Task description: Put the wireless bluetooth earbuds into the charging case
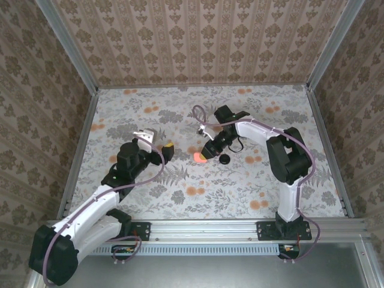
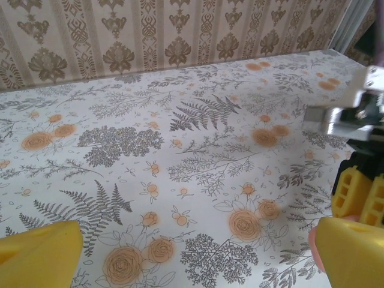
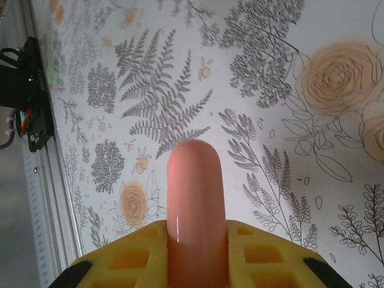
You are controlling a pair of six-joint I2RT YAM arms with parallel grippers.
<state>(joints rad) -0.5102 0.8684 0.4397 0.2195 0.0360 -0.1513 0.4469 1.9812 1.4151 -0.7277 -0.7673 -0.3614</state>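
Gripping the charging case (image 3: 195, 180) narrowly in the right tool (image 3: 195, 235), probably to steady it for loading; holding the left tool (image 2: 195, 252) wide, nothing between.

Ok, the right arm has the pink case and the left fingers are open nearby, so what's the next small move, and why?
Probably ease the yellow left fingers toward the salmon-pink rounded plastic charging case to lift its lid. The yellow right fingers are shut on the case, no open lid shows, and the left fingers stand wide open, holding nothing.
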